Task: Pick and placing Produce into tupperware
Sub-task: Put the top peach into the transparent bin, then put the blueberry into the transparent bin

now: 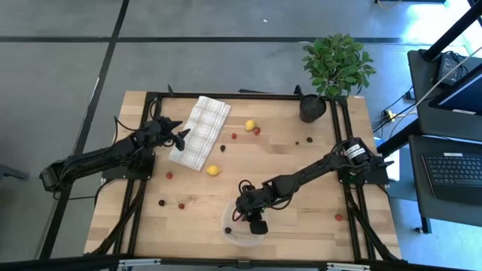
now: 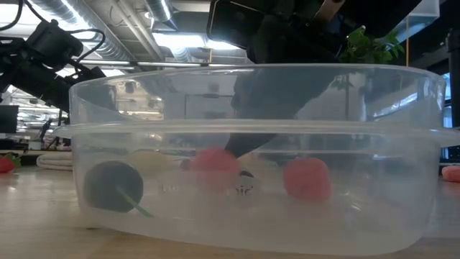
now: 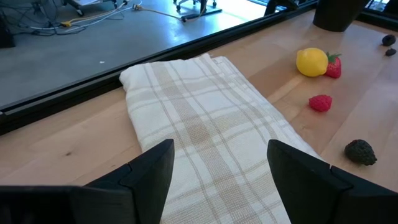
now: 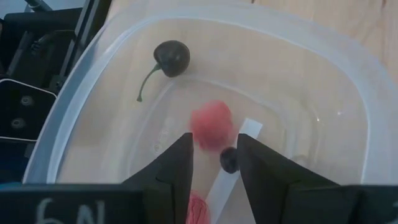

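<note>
High and wrist views: my right end effector (image 4: 213, 155) hangs narrowly parted over the tupperware (image 4: 323, 68) at counter's 6 o'clock, left end effector (image 3: 219, 163) wide over cloth (image 3: 199, 118).

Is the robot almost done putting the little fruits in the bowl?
Not yet. A dark cherry and some red berries already lie in the tupperware. The right claw hangs open over it. Two lemons and many berries wait on the table. The left claw idles over the cloth.

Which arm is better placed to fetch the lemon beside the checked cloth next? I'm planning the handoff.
Probably the left. The left gripper hovers open over the cloth, near that lemon. The right gripper is down inside the tupperware.
</note>
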Motion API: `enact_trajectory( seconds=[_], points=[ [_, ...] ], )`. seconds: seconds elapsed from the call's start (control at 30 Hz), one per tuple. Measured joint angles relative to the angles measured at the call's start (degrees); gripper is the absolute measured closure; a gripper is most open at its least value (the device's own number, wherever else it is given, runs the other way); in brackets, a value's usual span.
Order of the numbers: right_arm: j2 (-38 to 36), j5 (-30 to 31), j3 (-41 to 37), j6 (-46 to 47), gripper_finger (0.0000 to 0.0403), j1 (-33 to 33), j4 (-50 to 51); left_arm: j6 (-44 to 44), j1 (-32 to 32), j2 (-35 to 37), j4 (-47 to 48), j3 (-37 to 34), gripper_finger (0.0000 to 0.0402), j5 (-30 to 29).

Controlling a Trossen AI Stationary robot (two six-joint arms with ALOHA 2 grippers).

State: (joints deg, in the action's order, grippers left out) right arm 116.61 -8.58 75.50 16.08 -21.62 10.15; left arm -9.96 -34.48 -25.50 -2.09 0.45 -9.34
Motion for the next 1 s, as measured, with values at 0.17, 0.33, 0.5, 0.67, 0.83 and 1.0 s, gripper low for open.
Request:
enact_trajectory(
  seconds=[0.17, 0.33, 0.5, 0.67, 0.83, 1.0],
  points=[
    [-0.02, 0.00, 0.00, 0.12, 0.0275, -0.01, 0.66, 0.00, 0.02, 0.00, 0.01, -0.01, 0.0151, 0.00],
    [-0.02, 0.00, 0.00, -0.01, 0.0275, -0.01, 0.70, 0.00, 0.02, 0.00, 0.02, -0.02, 0.0151, 0.00],
    [-1.65, -0.02, -0.02, -0.69, 0.0275, 0.45, 1.20, -0.02, 0.02, 0.00, 0.01, -0.01, 0.0151, -0.01],
    [-5.55, 0.09, -0.02, -0.21, 0.0275, 1.32, 3.77, -0.04, 0.02, 0.00, 0.02, -0.02, 0.0151, 0.00],
    [-11.83, 3.49, -0.02, -0.95, 0.0275, 2.31, 13.36, -0.05, 0.02, 0.00, 0.02, 0.00, 0.0151, 0.00],
    [-19.79, 15.62, -0.02, 3.09, 0.0275, 4.05, 25.22, -0.15, 0.02, 0.00, 0.00, 0.00, 0.0151, 0.00]
  ],
)
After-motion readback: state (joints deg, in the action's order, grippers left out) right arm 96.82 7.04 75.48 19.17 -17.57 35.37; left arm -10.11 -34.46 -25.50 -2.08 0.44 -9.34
